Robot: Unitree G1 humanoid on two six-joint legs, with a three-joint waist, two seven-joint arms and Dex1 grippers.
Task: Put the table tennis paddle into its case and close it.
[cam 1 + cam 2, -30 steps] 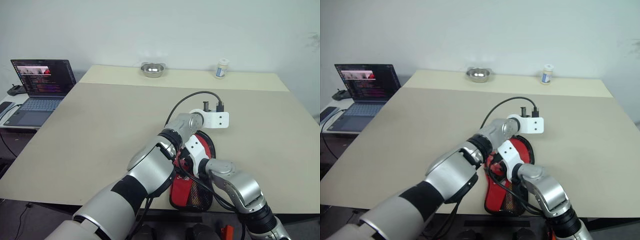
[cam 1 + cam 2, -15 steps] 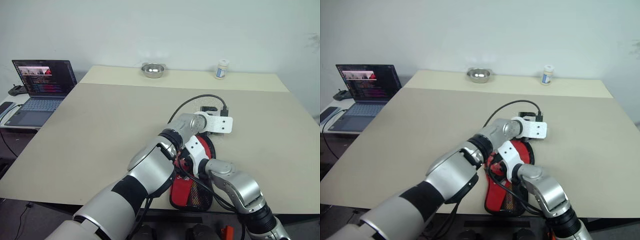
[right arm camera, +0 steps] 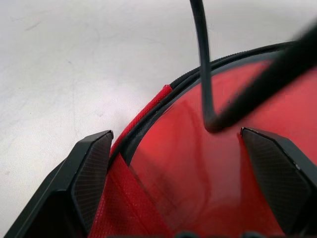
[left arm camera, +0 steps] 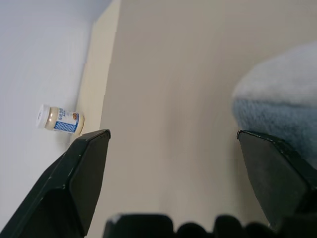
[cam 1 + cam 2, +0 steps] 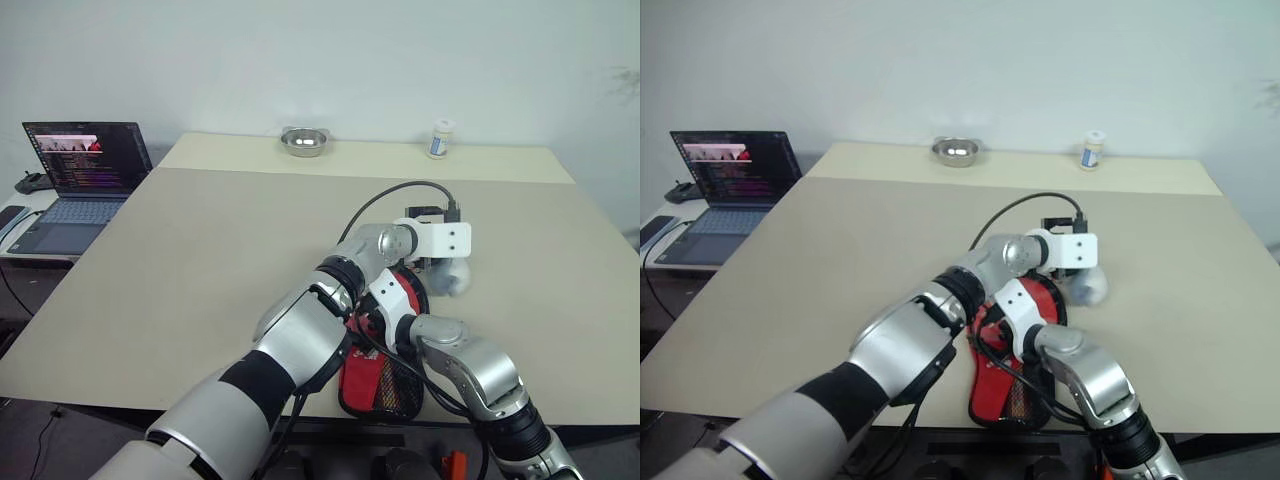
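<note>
Since a second ago, the left arm's wrist has lifted and rolled above the far end of the soft red-and-black fabric case (image 5: 385,345), and a pale grey rounded object (image 5: 447,277) has appeared on the beige table (image 5: 200,250) just beside the case.

From the head camera, the case lies flat near the table's front edge, red side up, with black mesh over its near end and black zip edging round the rim. Both arms cross over it, hiding much of its middle. A silver metal bowl (image 5: 305,140) and a small white jar with a blue label (image 5: 440,138) stand well apart at the far edge; an open laptop (image 5: 75,180) sits on a side surface to the left.

Looking along the left gripper (image 4: 173,148), its black fingers stand wide apart with nothing between them; the grey object lies by one finger, and the jar is beyond.

Seen from the right wrist, the right gripper (image 3: 183,148) is spread wide and empty, poised over the case's glossy red surface, where a red seam meets the black zip. Black cables cross in front.
</note>
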